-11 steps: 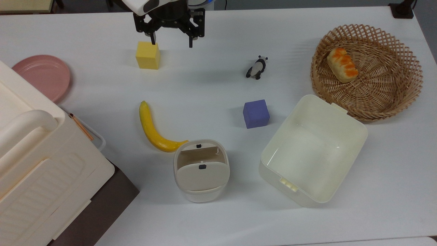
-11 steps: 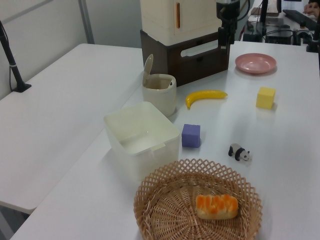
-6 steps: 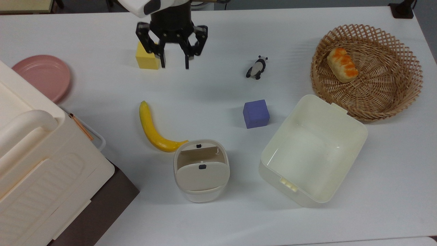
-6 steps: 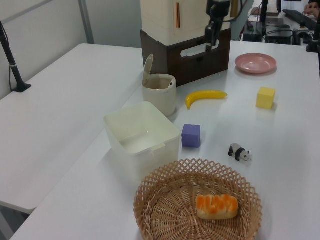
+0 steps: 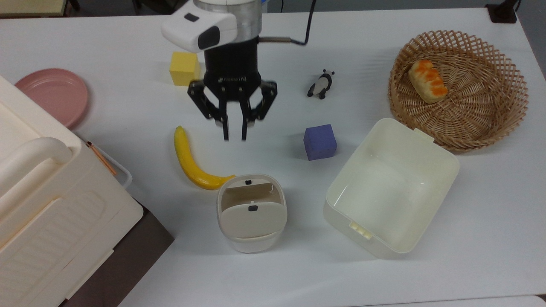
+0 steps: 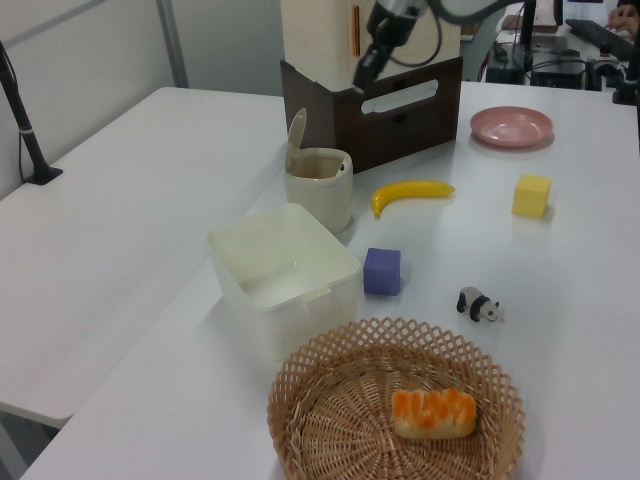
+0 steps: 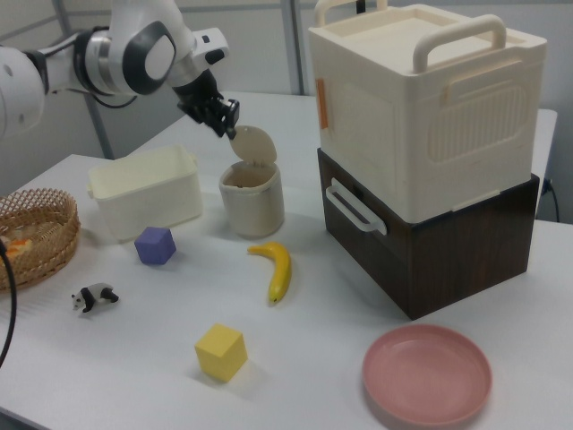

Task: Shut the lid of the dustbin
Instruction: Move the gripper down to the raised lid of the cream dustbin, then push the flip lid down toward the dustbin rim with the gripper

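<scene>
Lid (image 5: pixel 251 219): flat beige plastic, raised | dustbin (image 5: pixel 251 243): smooth cream | end effector (image 5: pixel 234 137): fingers nearly together, empty

Top view: the storage box (image 5: pixel 51 204) is cut off by the left and bottom edges, and the arm's upper part by the top edge. The raised lid (image 5: pixel 251 219) hides the rear of the dustbin (image 5: pixel 251 245) interior. Left view: the gripper (image 6: pixel 362 78) is small but visible. Right view: the basket (image 7: pixel 40 237) is cut off at the left edge, partly hiding its contents.
</scene>
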Controlling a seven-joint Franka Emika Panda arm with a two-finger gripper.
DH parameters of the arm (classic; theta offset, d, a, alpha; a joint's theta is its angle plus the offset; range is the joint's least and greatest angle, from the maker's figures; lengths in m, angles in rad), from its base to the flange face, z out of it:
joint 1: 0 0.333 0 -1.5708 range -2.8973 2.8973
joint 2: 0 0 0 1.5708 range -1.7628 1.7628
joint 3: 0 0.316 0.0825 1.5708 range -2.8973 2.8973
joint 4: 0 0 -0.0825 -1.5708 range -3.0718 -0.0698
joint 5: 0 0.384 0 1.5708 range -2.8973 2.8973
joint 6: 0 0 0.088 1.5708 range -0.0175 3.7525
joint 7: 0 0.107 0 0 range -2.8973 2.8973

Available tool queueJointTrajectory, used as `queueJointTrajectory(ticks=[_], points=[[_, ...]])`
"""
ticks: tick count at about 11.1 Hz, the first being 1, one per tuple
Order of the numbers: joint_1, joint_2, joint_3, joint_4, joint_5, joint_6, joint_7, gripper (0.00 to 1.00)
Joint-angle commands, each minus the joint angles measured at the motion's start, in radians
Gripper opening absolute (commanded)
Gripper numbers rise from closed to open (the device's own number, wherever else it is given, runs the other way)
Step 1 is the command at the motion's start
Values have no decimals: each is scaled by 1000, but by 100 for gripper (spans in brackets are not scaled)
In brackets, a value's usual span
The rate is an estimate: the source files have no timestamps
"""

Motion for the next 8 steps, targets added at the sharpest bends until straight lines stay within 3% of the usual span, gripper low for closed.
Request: queueJointTrajectory(ticks=[1,4,8], points=[[96,89,-113,47,17,280,112,25],[99,186,-114,113,13,421,133,25],[101,243,-114,128,8,544,134,14]])
